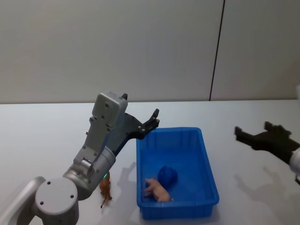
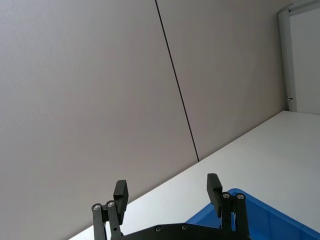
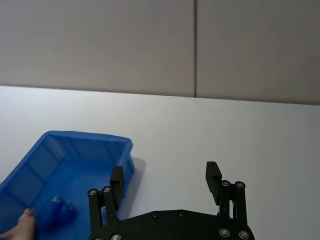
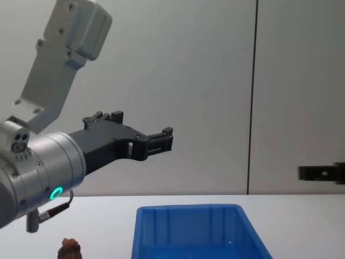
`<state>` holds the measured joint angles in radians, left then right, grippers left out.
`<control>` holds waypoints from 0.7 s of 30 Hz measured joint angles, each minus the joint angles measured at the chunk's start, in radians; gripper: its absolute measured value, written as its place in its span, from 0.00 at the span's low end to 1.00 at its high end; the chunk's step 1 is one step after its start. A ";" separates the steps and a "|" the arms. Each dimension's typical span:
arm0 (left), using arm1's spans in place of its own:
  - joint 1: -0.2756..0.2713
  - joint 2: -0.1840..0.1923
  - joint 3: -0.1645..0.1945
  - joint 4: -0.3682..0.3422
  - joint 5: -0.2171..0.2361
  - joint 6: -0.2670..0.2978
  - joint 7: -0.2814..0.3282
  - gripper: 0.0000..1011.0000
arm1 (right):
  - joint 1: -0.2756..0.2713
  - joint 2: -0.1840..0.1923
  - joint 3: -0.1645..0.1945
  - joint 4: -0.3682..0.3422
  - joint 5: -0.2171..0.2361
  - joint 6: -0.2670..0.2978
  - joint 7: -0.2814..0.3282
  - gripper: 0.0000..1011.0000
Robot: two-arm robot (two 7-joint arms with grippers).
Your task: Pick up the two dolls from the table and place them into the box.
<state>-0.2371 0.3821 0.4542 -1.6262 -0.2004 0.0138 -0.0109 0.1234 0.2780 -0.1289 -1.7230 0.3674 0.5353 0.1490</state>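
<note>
On white table (image 1: 47, 136), well below and behind wide-spread left gripper (image 2: 167, 192): brown doll (image 1: 106, 190) beside box (image 1: 187, 211). Likely light, rigid; pinch across torso. Likewise wide: right gripper (image 3: 165, 175), apart from box.

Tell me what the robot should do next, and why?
Probably lower the open left gripper to the brown doll on the table left of the box: the pink doll lies inside, and that arm is nearest. The right gripper hangs open right of the box.

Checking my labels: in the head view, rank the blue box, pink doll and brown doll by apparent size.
1. Blue box.
2. Pink doll, lying in the box.
3. Brown doll, though the left arm seems to hide part, so unsure.
</note>
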 joint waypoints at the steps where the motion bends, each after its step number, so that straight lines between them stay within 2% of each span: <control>1: 0.000 0.000 0.000 0.000 0.000 0.000 0.000 0.99 | -0.004 0.002 0.005 -0.002 0.006 -0.001 -0.006 0.99; 5: 0.000 0.000 0.000 0.000 0.000 0.000 0.000 0.99 | -0.028 0.014 0.035 -0.013 0.062 -0.012 -0.048 0.99; 9: 0.000 0.001 -0.002 -0.002 -0.001 0.004 -0.001 0.99 | -0.042 0.021 0.051 -0.019 0.094 -0.017 -0.074 0.99; 15: 0.007 0.014 -0.011 -0.022 -0.016 0.030 -0.002 0.99 | -0.057 0.029 0.070 -0.026 0.127 -0.023 -0.100 0.99; 21: 0.029 0.039 -0.025 -0.061 -0.045 0.081 0.009 0.99 | -0.067 0.034 0.082 -0.031 0.149 -0.027 -0.118 0.99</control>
<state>-0.2080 0.4208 0.4291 -1.6871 -0.2451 0.0947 -0.0021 0.0564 0.3116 -0.0470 -1.7536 0.5167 0.5079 0.0312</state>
